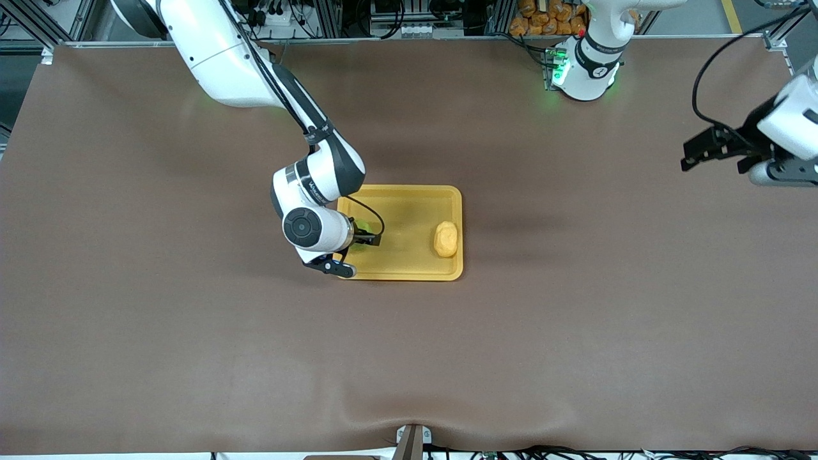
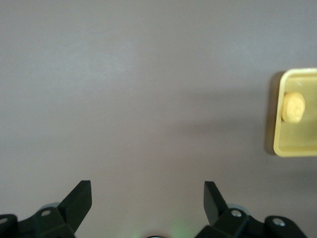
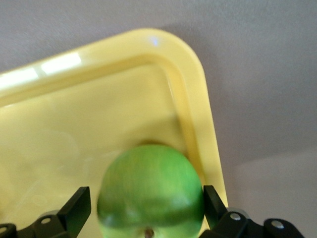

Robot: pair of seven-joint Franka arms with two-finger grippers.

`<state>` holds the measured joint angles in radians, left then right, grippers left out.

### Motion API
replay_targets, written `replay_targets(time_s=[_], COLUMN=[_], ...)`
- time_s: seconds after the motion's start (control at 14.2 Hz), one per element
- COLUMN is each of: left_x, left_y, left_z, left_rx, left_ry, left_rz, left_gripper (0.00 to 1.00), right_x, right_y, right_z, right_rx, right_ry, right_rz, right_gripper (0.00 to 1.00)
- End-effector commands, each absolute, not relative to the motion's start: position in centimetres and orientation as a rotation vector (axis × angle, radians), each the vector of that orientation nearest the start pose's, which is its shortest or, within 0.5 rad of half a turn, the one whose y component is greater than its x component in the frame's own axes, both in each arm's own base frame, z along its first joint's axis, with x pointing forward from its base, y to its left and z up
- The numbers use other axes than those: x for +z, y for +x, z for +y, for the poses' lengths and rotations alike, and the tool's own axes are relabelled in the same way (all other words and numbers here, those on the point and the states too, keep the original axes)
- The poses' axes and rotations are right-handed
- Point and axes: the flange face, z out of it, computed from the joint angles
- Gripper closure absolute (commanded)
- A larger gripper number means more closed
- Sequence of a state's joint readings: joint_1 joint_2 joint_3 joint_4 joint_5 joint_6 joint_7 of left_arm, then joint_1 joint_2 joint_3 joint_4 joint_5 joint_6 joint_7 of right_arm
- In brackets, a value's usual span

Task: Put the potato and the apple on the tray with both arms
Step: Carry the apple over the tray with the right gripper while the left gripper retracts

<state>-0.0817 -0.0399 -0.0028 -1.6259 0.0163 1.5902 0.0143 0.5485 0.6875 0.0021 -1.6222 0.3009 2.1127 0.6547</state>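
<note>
The yellow-orange tray [image 1: 409, 191] lies at mid-table. The pale yellow potato [image 1: 445, 239] rests in it at the end toward the left arm. My right gripper [image 1: 360, 237] is down in the tray's end toward the right arm, fingers open, with the green apple [image 1: 362, 226] between them; the wrist hides most of it. In the right wrist view the apple [image 3: 151, 191] sits on the tray [image 3: 188, 89] near a corner, between the spread fingers of the gripper [image 3: 146, 198]. My left gripper [image 1: 687, 155] is moving, open and empty, above the table at the left arm's end; its wrist view shows the gripper [image 2: 147, 191], the tray [image 2: 297, 148] and the potato [image 2: 293, 107].
The brown table cloth [image 1: 192, 351] spreads around the tray. Orange items [image 1: 543, 19] sit off the table's edge by the left arm's base [image 1: 585, 70].
</note>
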Motion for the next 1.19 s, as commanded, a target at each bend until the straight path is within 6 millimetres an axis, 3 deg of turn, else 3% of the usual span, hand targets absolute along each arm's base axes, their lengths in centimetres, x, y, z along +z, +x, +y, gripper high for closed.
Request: replay_targets(time_s=[0.0, 0.21, 0.35, 0.56, 0.77, 0.91, 1.12], left_x=[63.0, 63.0, 63.1, 63.4, 63.3, 63.1, 63.3], left_y=[53.8, 53.1, 53.0, 53.2, 53.3, 53.4, 53.2], left_z=[-4.3, -4.2, -4.3, -5.6, -5.4, -5.0, -6.6], left_rx=[0.003, 0.072, 0.07, 0.056, 0.055, 0.061, 0.057], left_ry=[-3.118, -3.112, -3.113, -3.112, -3.097, -3.099, -3.094], left_rz=[0.304, 0.301, 0.262, 0.209, 0.133, 0.128, 0.166], left_gripper=[0.0, 0.0, 0.0, 0.0, 0.0, 0.0, 0.0], right_x=[22.8, 26.3, 29.9, 35.2, 39.3, 42.8, 47.1], right_y=[57.5, 59.1, 61.0, 63.5, 65.8, 66.9, 67.8], right_z=[36.7, 36.5, 34.8, 30.3, 25.8, 22.2, 15.3], right_rx=[0.42, 0.411, 0.488, 0.574, 0.548, 0.514, 0.491], right_ry=[-2.958, -2.95, -2.946, -2.931, -2.91, -2.898, -2.862], right_rz=[0.449, 0.429, 0.44, 0.475, 0.538, 0.584, 0.695], right_gripper=[0.0, 0.0, 0.0, 0.0, 0.0, 0.0, 0.0])
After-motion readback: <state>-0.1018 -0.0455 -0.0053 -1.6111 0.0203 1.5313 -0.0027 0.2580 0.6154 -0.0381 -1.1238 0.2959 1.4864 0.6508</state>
